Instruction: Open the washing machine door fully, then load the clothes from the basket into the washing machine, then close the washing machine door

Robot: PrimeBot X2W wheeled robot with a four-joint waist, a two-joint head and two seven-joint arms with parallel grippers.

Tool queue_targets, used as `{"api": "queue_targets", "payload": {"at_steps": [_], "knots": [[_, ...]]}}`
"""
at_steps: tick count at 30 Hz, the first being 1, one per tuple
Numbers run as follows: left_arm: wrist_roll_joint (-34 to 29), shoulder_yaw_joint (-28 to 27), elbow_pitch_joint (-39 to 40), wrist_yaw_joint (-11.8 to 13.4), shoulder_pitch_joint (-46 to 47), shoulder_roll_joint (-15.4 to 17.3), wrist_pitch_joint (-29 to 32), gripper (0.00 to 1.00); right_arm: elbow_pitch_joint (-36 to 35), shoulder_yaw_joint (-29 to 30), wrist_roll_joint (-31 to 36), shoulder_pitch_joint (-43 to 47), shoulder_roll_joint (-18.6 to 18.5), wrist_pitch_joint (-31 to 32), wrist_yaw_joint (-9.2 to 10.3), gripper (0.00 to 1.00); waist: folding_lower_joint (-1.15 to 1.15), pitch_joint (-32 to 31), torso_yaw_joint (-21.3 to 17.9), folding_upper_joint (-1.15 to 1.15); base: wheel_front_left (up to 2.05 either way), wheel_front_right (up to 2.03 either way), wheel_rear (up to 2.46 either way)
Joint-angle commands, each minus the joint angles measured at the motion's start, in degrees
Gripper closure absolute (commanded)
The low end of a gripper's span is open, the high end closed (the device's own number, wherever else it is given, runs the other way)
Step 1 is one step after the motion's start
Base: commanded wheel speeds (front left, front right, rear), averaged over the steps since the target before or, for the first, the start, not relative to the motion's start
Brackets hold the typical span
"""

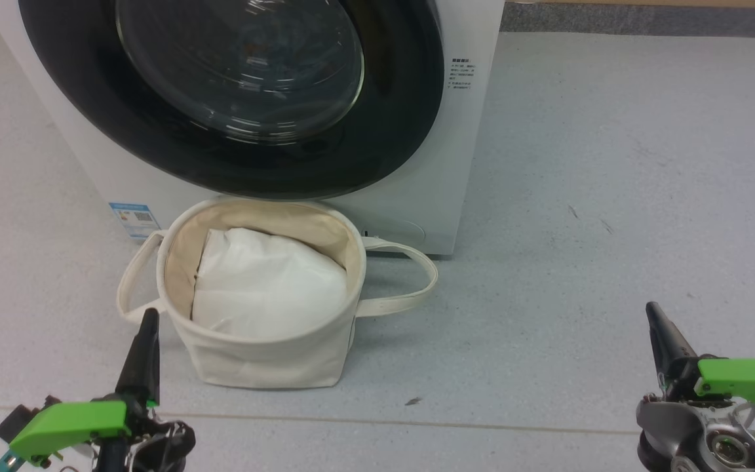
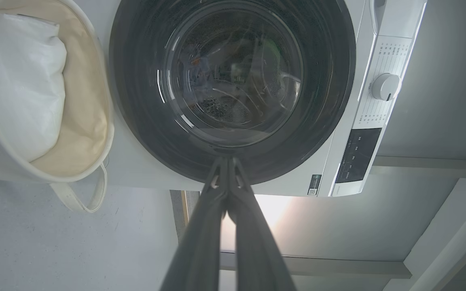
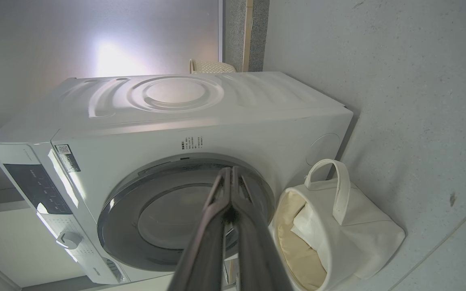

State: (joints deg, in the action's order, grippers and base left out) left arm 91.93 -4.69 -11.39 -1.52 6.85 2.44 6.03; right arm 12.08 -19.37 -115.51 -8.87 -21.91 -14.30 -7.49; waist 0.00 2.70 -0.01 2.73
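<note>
The washing machine stands ahead with its door shut flat against the front. In the door's glass I make out only dim reflections. The cream basket sits on the floor against the machine's base and holds the white clothes. My left gripper is shut and empty, just left of the basket's near rim. My right gripper is shut and empty, well to the basket's right. Both wrist views show shut fingertips aimed at the door ring.
Grey speckled floor spreads to the right of the machine. The basket's loop handles stick out on both sides. The control panel and knob sit along the machine's top. A floor seam runs across near me.
</note>
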Motion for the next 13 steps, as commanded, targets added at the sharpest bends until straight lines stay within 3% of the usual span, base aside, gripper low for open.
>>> {"api": "queue_targets", "payload": {"at_steps": [1, 13], "knots": [[0.03, -2.1, 2.3, 0.09, 0.52, 0.44, 0.41, 1.0, -2.13, -0.71, -0.09, -1.11, -1.54, -0.65, 0.0, 1.0, 0.0, 0.0, 0.0, 0.0, 0.0, 0.0, 0.0], [0.03, -2.1, 2.3, 0.09, 0.52, 0.44, 0.41, 1.0, -2.13, -0.72, -0.09, -1.11, -1.55, -0.66, 0.0, 1.0, 0.0, 0.0, 0.0, 0.0, 0.0, 0.0, 0.0]]}}
